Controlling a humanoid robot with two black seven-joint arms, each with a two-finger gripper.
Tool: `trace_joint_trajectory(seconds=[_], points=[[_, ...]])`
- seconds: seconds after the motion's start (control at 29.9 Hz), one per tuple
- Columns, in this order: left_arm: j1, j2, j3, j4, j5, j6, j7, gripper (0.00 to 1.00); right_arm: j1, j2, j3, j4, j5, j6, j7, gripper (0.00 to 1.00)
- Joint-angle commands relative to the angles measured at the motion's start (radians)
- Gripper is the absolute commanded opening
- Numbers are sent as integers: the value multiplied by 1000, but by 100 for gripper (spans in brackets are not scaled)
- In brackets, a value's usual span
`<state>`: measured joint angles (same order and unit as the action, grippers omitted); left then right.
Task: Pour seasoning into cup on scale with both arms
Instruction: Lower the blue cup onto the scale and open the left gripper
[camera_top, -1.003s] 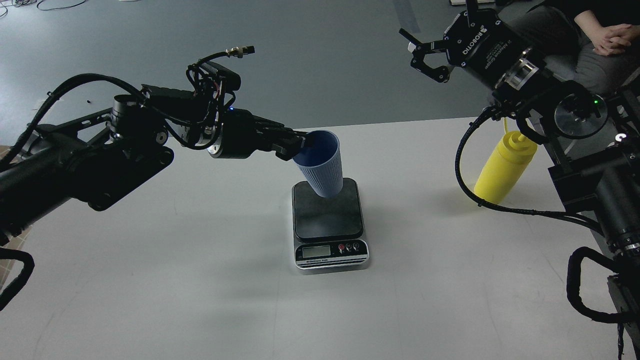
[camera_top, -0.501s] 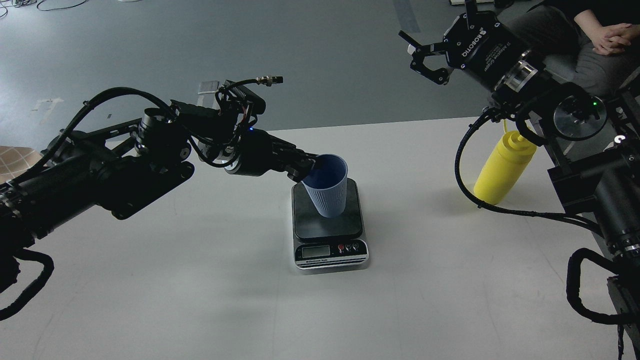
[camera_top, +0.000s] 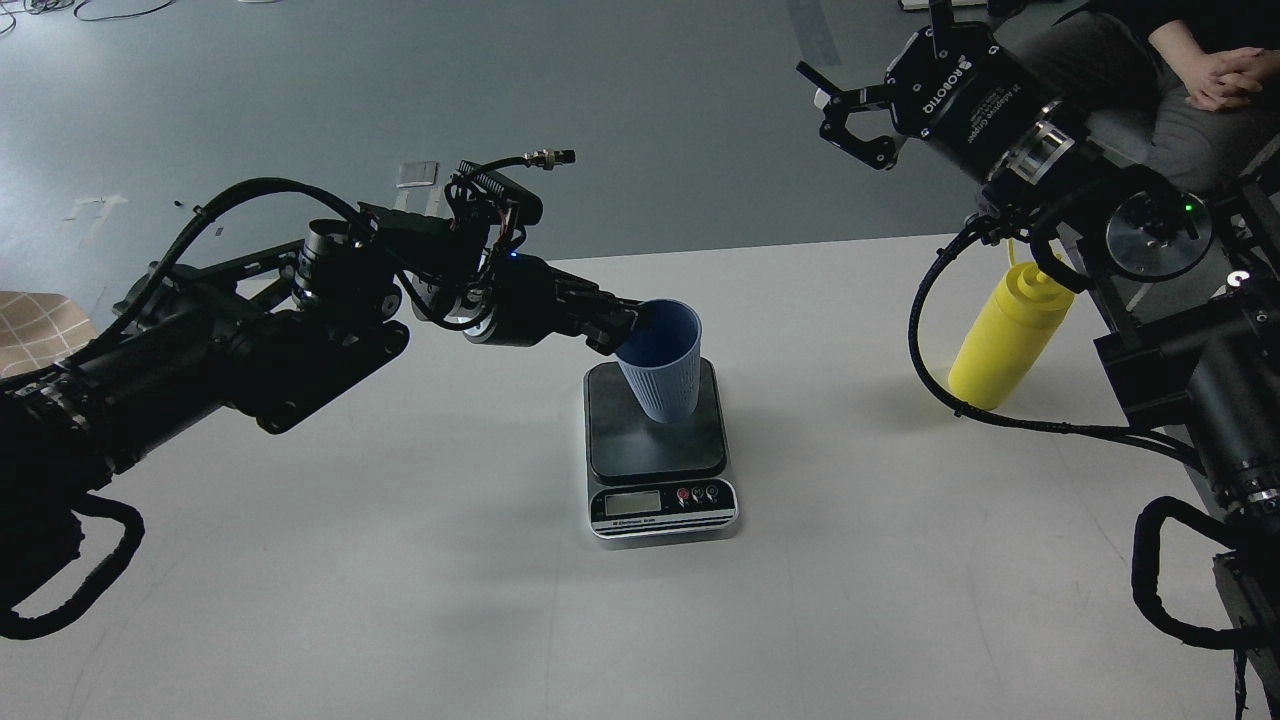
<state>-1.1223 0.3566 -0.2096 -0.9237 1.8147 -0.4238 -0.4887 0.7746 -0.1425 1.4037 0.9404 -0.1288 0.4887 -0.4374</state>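
The light blue ribbed cup (camera_top: 662, 363) is held tilted in the air above the dark plate of the scale (camera_top: 655, 455). My left gripper (camera_top: 628, 322) comes in from the left and is shut on the cup's near-left rim. The yellow seasoning bottle (camera_top: 1005, 336) stands on the table at the right, partly behind my right arm's cable. My right gripper (camera_top: 838, 100) is raised high above the table's far edge, well above and left of the bottle, fingers spread open and empty.
The white table (camera_top: 400, 560) carries the scale at its middle. A seated person's clasped hands (camera_top: 1225, 75) show at the top right. Thick black cables (camera_top: 940, 380) loop from my right arm beside the bottle. Grey floor lies beyond the table.
My left gripper has carried the cup down and slightly right, keeping it tilted above the scale plate. My right arm has barely moved.
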Motion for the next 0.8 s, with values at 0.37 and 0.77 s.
trace_joint_trajectory(seconds=[0.37,0.77], points=[[6,-4,3,2,3,37,0,0,0,0,0,0,0,0,0,100],[15,-5,7,0,66,54,0,0,-1,-2,0,0,0,0,0,100]])
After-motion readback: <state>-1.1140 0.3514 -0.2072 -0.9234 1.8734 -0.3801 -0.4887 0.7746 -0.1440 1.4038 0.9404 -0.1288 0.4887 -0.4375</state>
